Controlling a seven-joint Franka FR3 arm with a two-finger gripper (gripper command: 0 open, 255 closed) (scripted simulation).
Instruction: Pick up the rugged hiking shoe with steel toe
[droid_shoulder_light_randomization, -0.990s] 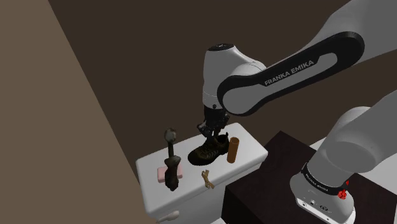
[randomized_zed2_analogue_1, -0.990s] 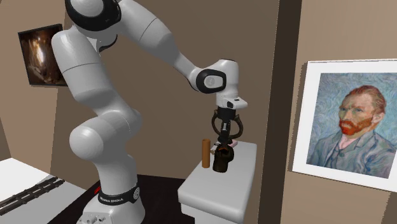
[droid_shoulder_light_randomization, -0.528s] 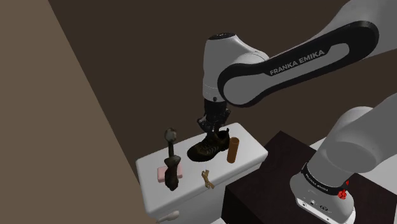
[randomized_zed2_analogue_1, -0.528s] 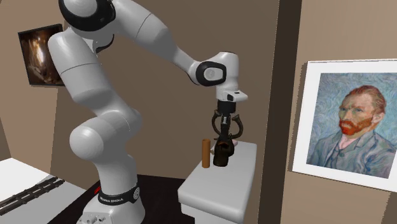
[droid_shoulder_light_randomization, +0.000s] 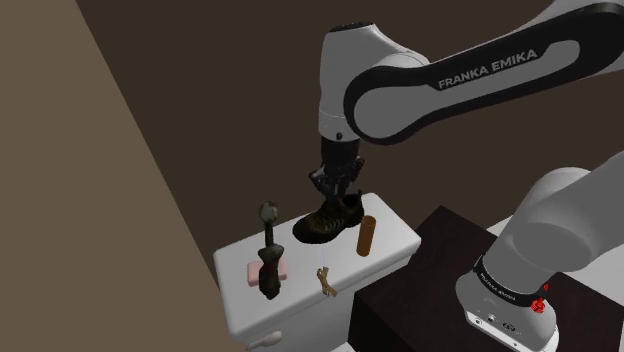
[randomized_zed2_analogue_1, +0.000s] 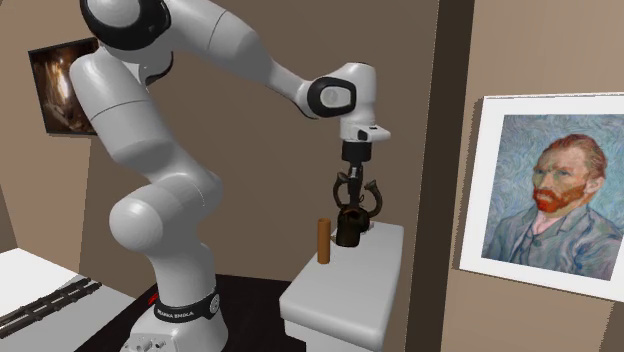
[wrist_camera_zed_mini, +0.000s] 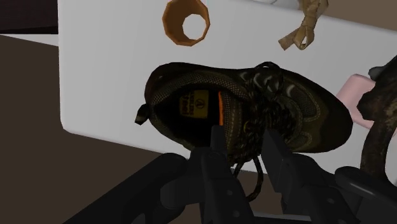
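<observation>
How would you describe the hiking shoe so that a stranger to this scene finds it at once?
Find the white block beside the robot's dark stand. Over its top, the black pincer clasps a shoe. It is the dark brown laced shoe, unlike the plain brown tube and tall dark object beside it.

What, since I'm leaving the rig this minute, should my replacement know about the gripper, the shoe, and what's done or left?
Gripper: shut on the brown hiking shoe at its laced side.
Shoe: toe tilted down, low over the white top, next to the brown cylinder. I can't tell whether the toe touches.
Done: grasp made.
Left: raise it well clear.
</observation>
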